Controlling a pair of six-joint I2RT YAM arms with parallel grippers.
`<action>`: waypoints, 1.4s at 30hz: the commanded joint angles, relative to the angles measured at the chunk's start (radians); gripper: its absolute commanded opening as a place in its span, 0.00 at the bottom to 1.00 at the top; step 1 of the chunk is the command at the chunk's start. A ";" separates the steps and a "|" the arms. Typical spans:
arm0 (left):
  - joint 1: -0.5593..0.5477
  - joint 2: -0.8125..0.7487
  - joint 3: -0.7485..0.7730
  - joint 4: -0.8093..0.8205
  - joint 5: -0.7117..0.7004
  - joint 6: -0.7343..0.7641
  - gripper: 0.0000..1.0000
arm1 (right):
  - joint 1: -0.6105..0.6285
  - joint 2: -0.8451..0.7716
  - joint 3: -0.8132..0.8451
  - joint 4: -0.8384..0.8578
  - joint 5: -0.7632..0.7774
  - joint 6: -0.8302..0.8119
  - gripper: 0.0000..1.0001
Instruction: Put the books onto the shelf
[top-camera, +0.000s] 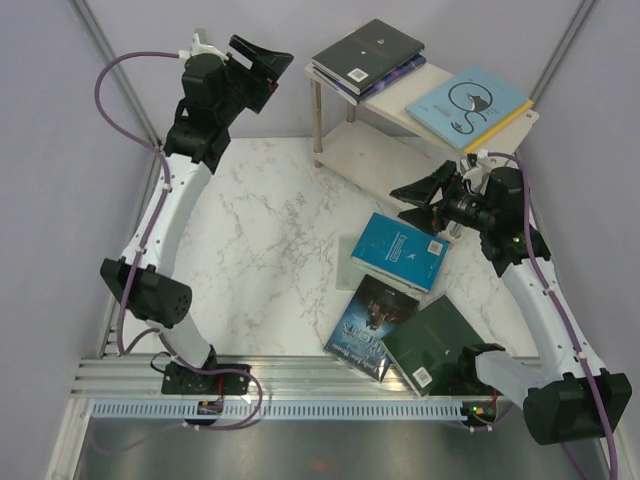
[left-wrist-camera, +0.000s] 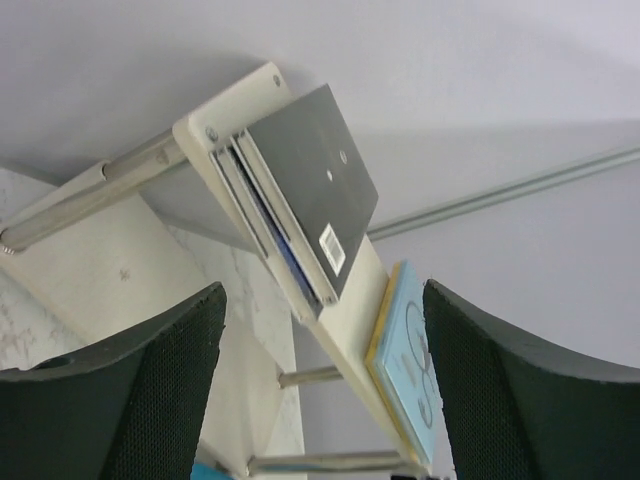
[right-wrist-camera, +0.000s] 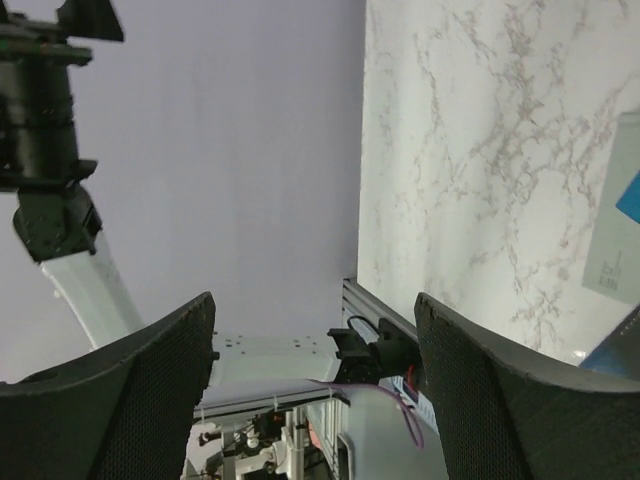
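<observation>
The shelf (top-camera: 400, 100) stands at the back right, and its top board carries a stack of books with a black cover on top (top-camera: 368, 58). Beside it lies a light blue book on a yellow one (top-camera: 470, 105). On the table lie a cyan book (top-camera: 402, 250), a dark galaxy book (top-camera: 370, 318) and a dark green book (top-camera: 435, 342). A pale book (top-camera: 350, 265) peeks from under the cyan one. My left gripper (top-camera: 268, 62) hangs open just left of the stack (left-wrist-camera: 310, 190), holding nothing. My right gripper (top-camera: 425, 195) is open and empty above the cyan book.
The shelf's lower board (top-camera: 375, 155) sits close behind my right gripper. Thin metal legs (top-camera: 318, 120) hold the boards. Grey walls close the back and sides. An aluminium rail (top-camera: 300, 375) runs along the near edge of the marble table (top-camera: 260, 240).
</observation>
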 joint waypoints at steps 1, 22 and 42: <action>-0.004 -0.123 -0.147 -0.045 0.028 0.067 0.83 | -0.005 -0.044 -0.064 -0.172 0.012 -0.032 0.84; -0.333 -0.310 -1.061 -0.126 0.505 0.296 0.84 | 0.049 -0.001 -0.115 -0.721 0.348 -0.345 0.86; -0.428 -0.006 -1.189 0.348 0.546 0.324 0.85 | 0.052 -0.351 -0.169 -0.830 0.385 -0.182 0.85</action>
